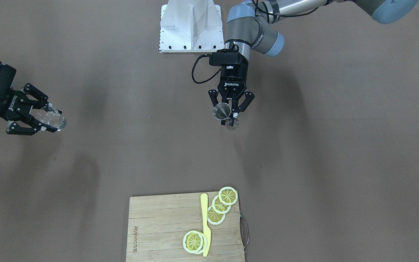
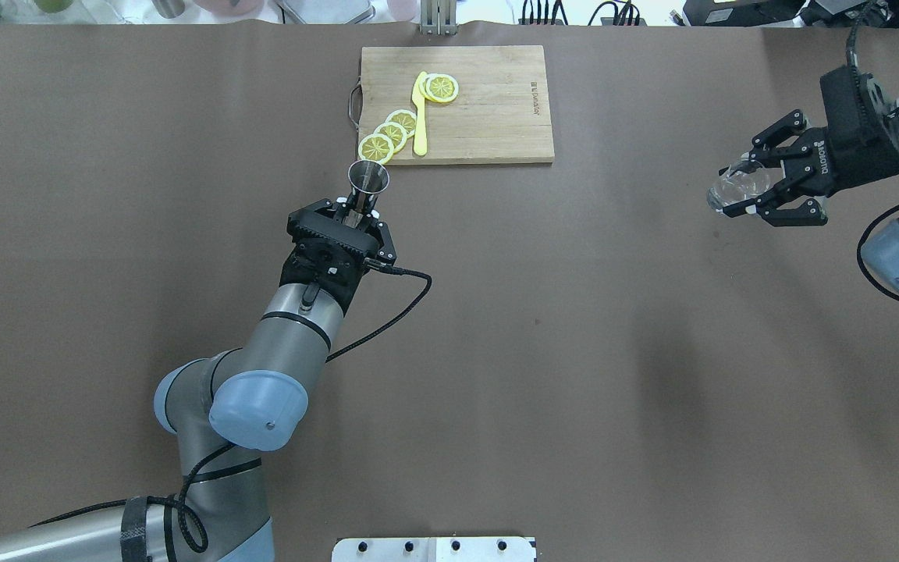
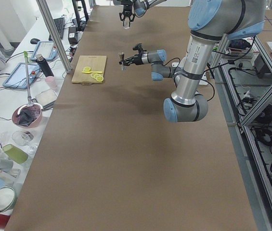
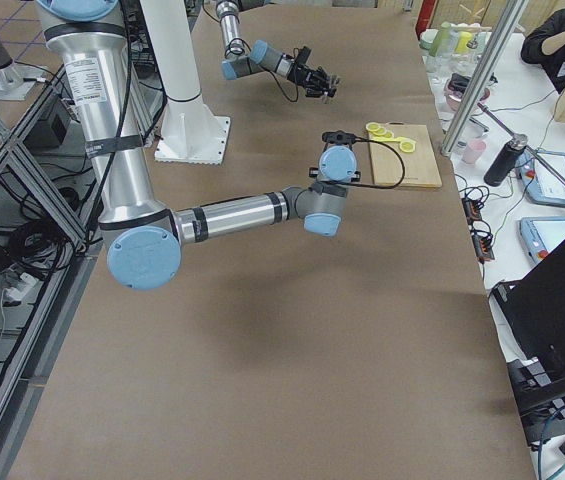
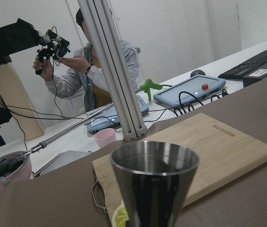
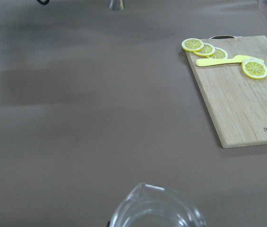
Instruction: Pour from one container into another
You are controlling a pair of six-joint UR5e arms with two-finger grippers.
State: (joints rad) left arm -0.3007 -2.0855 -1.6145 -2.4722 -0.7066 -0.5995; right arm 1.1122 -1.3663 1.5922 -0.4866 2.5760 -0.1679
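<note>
The left claw (image 2: 357, 212) is clamped on the narrow waist of a steel jigger (image 2: 369, 177), which it holds upright above the worktop (image 2: 574, 351) with its wide mouth up. In the overhead view the jigger sits at twelve o'clock from the claw body, pointing toward the far edge. Just past it, at about one o'clock, lies a wooden cutting board (image 2: 488, 117). The jigger's rim overlaps the board's near left corner in that view.

A fan of three lemon slices (image 2: 391, 133) lies along that corner. A yellow knife (image 2: 420, 117) lies beside them, and one more stack of slices (image 2: 442, 87) lies at the knife's far end. The board's metal handle (image 2: 353, 101) sticks out at nine o'clock. The board reaches nearly to the far edge of the worktop, where an aluminium post (image 2: 438, 16) stands.

At three o'clock from the left claw, well apart, the right claw (image 2: 740, 187) has its fingers closed around a clear glass jug (image 1: 51, 116). It holds the jug in the air near the right end of the worktop, pointing back toward nine o'clock. Bare brown surface runs between the two claws, and from six through nine o'clock of the left claw only its own arm and cable (image 2: 387, 312) cross the worktop. The white base plate (image 2: 434, 549) sits at the near edge at six o'clock.
</note>
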